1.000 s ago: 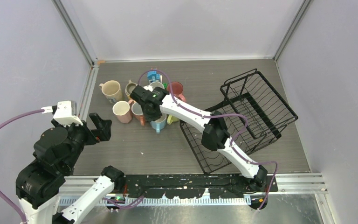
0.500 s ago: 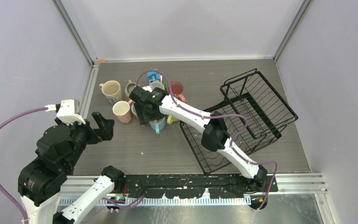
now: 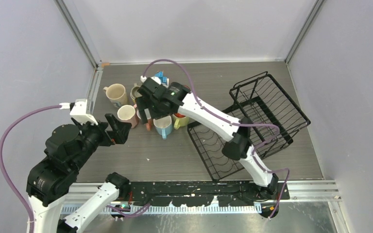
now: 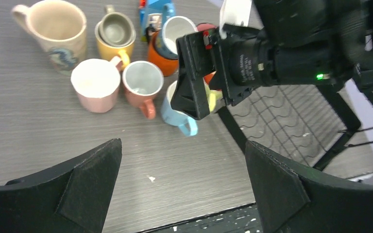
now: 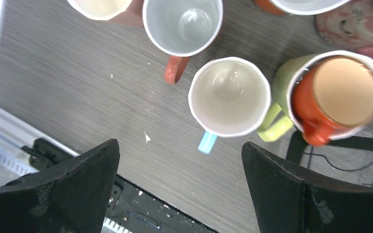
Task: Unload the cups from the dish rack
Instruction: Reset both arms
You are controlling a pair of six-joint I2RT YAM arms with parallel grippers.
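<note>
The right gripper (image 5: 179,144) has come up and back from the blue cup (image 5: 229,96), which it was low over a second ago; that cup now stands upright on the counter (image 3: 141,155) by itself, just beside the lime cup (image 5: 276,124) that has an orange cup (image 5: 337,94) nested in it. I read that as a finished release, with one more cup added to the group on the left half of the counter. The dish rack (image 3: 269,104) sits on the right, its corner right beside the lime cup, and I can see no cup left on its wires, so the unloading looks complete or nearly so. The right jaws are spread wide with nothing between them and touch nothing; only bare counter and the blue cup's handle show in the gap. The left gripper (image 4: 182,145) has swung in toward the cups from the near left. Its jaws are also wide apart and empty, held above the counter short of the pink cup (image 4: 96,83).
</note>
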